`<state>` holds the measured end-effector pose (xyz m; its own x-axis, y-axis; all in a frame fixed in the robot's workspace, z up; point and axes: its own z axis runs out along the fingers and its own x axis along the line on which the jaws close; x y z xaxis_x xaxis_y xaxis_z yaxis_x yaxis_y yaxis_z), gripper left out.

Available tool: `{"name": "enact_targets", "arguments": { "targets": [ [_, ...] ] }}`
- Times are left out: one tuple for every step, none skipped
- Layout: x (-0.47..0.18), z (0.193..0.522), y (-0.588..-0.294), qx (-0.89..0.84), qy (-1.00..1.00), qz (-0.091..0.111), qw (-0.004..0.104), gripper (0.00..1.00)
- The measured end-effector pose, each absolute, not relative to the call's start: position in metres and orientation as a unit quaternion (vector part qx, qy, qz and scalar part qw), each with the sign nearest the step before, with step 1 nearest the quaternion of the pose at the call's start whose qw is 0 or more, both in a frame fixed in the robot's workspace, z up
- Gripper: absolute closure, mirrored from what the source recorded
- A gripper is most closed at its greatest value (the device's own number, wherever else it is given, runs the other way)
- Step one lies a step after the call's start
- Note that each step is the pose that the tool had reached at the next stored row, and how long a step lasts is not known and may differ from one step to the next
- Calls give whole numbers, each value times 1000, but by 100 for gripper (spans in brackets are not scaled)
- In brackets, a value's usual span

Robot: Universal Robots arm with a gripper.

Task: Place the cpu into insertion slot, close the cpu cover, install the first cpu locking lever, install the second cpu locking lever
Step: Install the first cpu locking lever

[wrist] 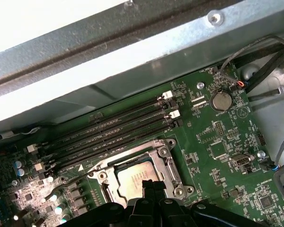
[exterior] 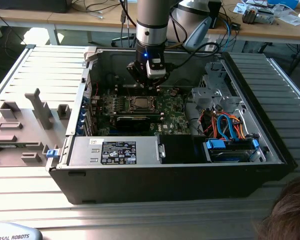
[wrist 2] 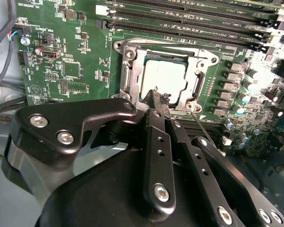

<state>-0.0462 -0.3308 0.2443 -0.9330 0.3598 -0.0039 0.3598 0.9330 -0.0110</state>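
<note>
The cpu (exterior: 139,103) lies flat in the socket on the green motherboard, silver top up, and shows in both wrist views (wrist 2: 163,78) (wrist: 135,177). The cpu cover (wrist 2: 130,71) (wrist: 154,150), a silvery frame, lies down around it. A thin wire locking lever (wrist 2: 201,126) runs along one side of the socket. My gripper (exterior: 149,84) hangs just above the socket's rear edge, inside the open computer case. Its black fingers are shut together with nothing between them, and their tips (wrist 2: 156,97) (wrist: 149,184) point at the edge of the cover.
Memory slots (wrist: 113,127) and a coin battery (wrist: 221,100) flank the socket. A labelled power supply (exterior: 115,150) sits at the case front, and drive bays with blue and orange cables (exterior: 230,130) on the exterior view's right. Grey fixtures (exterior: 40,107) stand left. A person's hair (exterior: 290,215) is near.
</note>
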Motion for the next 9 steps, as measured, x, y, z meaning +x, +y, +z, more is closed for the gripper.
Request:
{"name": "enact_targets", "arguments": {
  "targets": [
    [-46, 244, -331, 182, 983, -6, 1, 89],
    [-46, 244, -331, 181, 983, -6, 1, 89],
    [-46, 244, -331, 181, 984, -6, 1, 89],
    [-46, 244, -331, 180, 984, -6, 1, 89],
    [-46, 244, -331, 179, 984, -6, 1, 89],
    [-46, 244, -331, 178, 984, -6, 1, 89],
    [-46, 244, -331, 178, 984, -6, 1, 89],
    [-46, 244, -331, 177, 984, -6, 1, 89],
    [-46, 244, -331, 177, 984, -6, 1, 89]
  ]
}}
